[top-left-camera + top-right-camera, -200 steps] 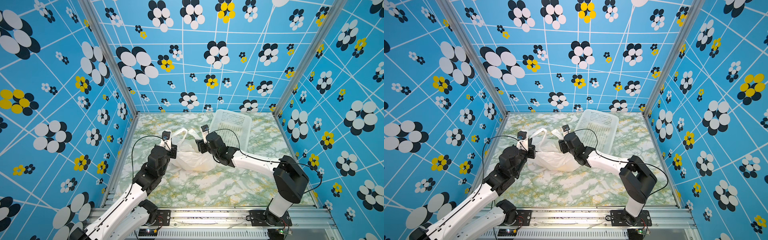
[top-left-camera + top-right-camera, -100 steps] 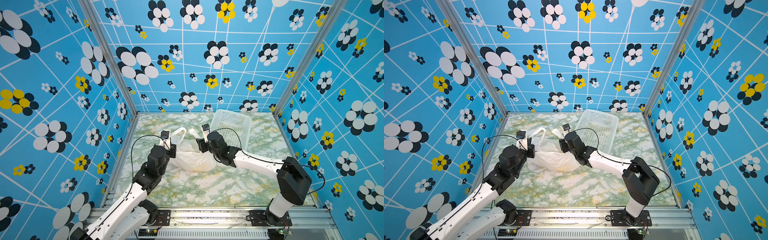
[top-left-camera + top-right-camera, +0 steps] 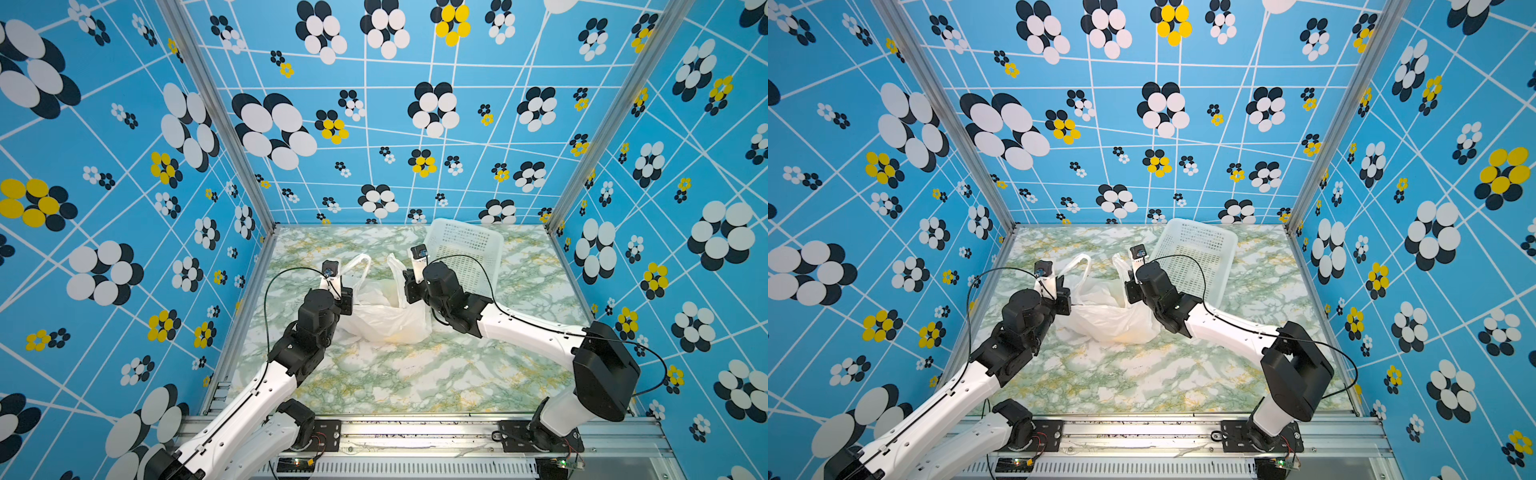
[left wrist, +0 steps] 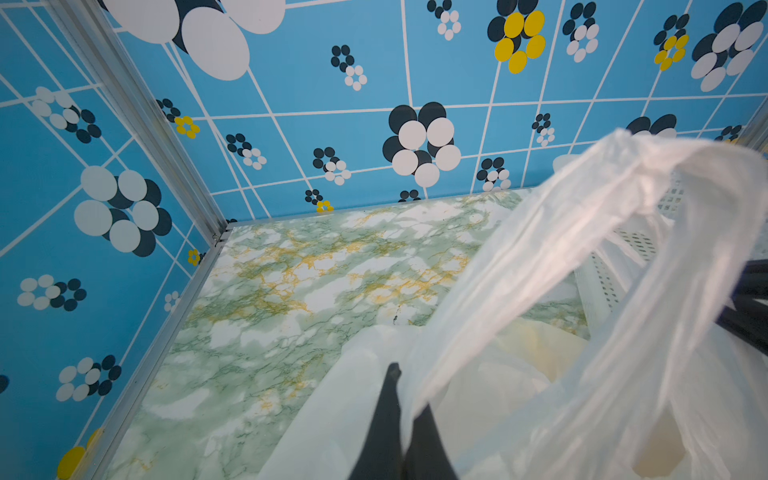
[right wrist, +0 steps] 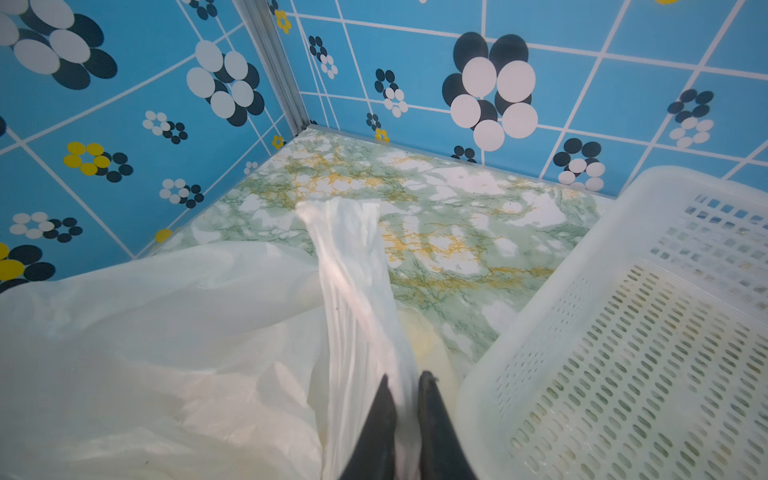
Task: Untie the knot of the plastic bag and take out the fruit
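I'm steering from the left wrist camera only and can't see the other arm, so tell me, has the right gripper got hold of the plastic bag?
Observer: Yes. The right gripper is shut on the other handle of the plastic bag, with the strip pinched between its fingertips.
Operator: Are the handles untied?
Observer: In a top view your handle loop and that other handle stand apart above the bag, and no twist joins them.
Operator: Anything in the basket yet?
Observer: No, the basket is empty.
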{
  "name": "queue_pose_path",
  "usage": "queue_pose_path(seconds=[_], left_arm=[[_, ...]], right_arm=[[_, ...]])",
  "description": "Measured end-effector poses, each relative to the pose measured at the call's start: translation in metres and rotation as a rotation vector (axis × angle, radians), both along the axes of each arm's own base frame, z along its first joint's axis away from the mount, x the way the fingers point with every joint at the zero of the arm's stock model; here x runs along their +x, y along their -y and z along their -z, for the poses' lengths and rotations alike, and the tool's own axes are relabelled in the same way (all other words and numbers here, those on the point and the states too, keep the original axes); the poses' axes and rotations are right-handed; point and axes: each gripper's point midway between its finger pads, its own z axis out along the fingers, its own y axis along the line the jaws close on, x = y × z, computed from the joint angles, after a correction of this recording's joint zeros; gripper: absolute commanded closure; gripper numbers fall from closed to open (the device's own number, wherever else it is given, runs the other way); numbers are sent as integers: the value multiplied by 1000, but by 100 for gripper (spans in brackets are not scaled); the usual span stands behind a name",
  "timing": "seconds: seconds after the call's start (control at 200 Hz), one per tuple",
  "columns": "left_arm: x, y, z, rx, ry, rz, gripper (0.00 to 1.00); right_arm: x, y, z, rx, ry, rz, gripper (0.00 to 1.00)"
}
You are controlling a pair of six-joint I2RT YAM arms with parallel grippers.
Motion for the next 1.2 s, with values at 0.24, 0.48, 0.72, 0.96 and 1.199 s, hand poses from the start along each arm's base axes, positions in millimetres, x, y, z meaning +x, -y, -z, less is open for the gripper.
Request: queue_pose_path(seconds=[0.24,0.48,0.72,0.96,1.199], left_arm=[[11,-48,-3,-174,-71,-201,100],[22,-102,-26,-380,-61,-407,100],[43,-117,-76,-447,11,-469,100],[85,-134,-120,-433,81,-508,100],[98,-127,-122,-440,83,-474,100]], right_arm=[[3,6,2,5,-5,22,100],[37,1,-47,90,50,62,100],[89,-41,-152,242,197,39,100],[161,-72,-218,341,318,-5,100],[206,-72,-186,348,297,-51,100]])
